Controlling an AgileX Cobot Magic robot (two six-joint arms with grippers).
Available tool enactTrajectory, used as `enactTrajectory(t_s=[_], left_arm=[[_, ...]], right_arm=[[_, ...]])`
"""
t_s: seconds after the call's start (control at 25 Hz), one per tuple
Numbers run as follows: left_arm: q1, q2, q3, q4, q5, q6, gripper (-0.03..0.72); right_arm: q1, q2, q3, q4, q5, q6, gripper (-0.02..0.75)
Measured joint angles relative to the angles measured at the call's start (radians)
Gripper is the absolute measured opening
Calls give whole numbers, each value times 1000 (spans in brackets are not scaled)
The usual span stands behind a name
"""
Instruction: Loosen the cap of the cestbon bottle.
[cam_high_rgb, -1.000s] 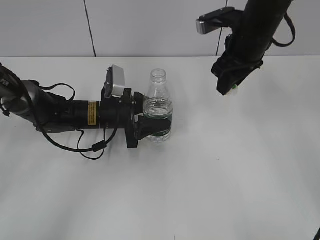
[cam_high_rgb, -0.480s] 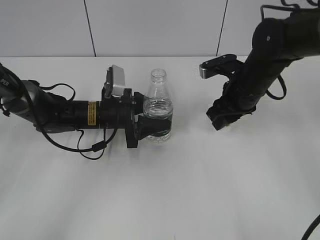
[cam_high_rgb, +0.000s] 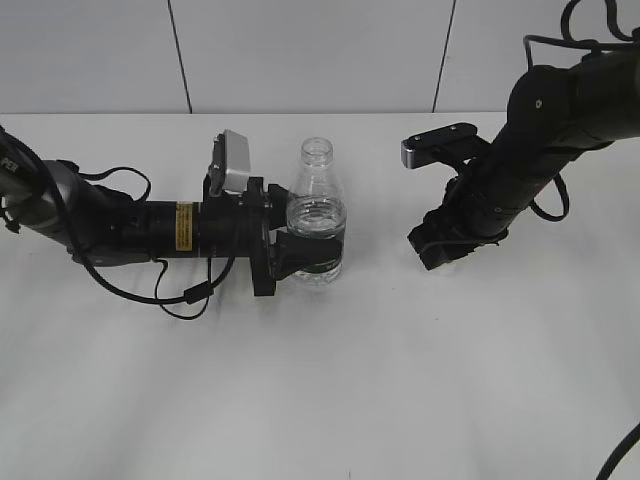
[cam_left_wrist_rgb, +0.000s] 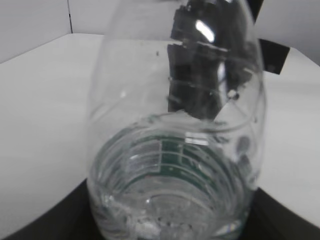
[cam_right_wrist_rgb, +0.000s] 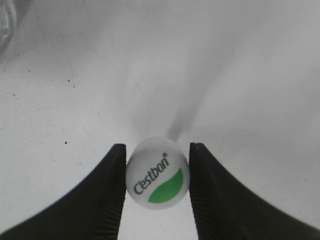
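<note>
The cestbon bottle (cam_high_rgb: 317, 195) stands upright on the white table with its threaded neck open and no cap on it. It is clear, with a dark green label band, and fills the left wrist view (cam_left_wrist_rgb: 175, 150). My left gripper (cam_high_rgb: 295, 252) reaches in level from the left and is shut on the bottle's lower body. The cap (cam_right_wrist_rgb: 157, 174), white with a green leaf mark and "Cestbon" lettering, sits between the jaws of my right gripper (cam_right_wrist_rgb: 157, 148), which is shut on it. In the exterior view my right gripper (cam_high_rgb: 438, 250) is low over the table, right of the bottle, and it hides the cap.
The white table (cam_high_rgb: 400, 380) runs back to a grey panelled wall (cam_high_rgb: 300, 50). The left arm's black cable (cam_high_rgb: 185, 295) loops on the table beside that arm.
My right arm has come down from high above the table to just over its surface, right of the bottle, with the cap in its jaws. The left arm and bottle have not moved.
</note>
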Motion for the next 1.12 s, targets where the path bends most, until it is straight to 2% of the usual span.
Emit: enactTrajectory(t_s=[0.12,0.28,0.36,0.76,0.96,1.12], left_arm=[[0,0,0,0,0,0,409],[0,0,0,0,0,0,409],[0,0,0,0,0,0,409],[0,0,0,17,-1,1,410],[0,0,0,60,4,1,545],[12,0,0,95,5,1,580]], right_arm=[[0,0,1,2,0,3,315],[0,0,3,4,0,6,534],[0,0,3,4,0,7,586],[0,-12,3,9,0,11,589],[0,-49,3,9,1,12,589],[0,-81,3,9,2,12,589]])
